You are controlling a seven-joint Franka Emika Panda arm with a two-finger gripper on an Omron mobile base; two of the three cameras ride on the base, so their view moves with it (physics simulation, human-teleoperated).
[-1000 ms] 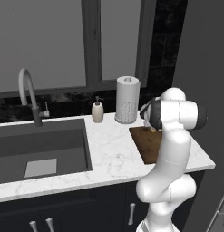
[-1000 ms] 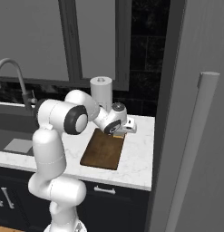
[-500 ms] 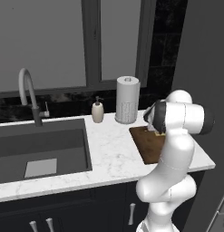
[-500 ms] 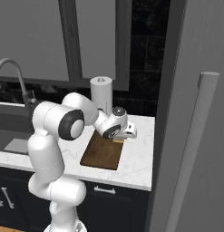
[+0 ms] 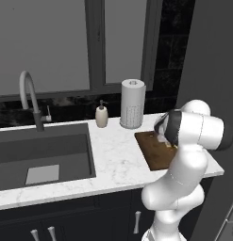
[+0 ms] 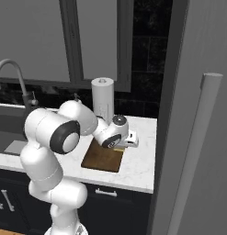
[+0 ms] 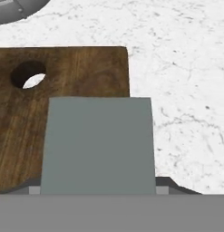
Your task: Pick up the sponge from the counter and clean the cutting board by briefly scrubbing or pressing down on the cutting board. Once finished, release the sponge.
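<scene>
Going left to right in the left base view: dark sink basin (image 5: 42, 160) with a pale grey square (image 5: 41, 173) lying in it, curved faucet (image 5: 29, 99) behind, then a soap bottle (image 5: 102, 116) and paper towel roll (image 5: 132, 109) at the back of the white marble counter (image 5: 115, 157), then the dark brown cutting board (image 5: 153, 153) at the right end. The arm is folded up tight over that board, its elbow bulging out toward the camera and its forearm tipped down so the gripper (image 6: 126, 146) sits low over the board's far end. In the hand view the sponge (image 7: 99, 146) is right up against the camera, grey-green face over the board beside its hole, so it looks pinched in the gripper, with the finger tips showing on both sides of it at the bottom.
</scene>
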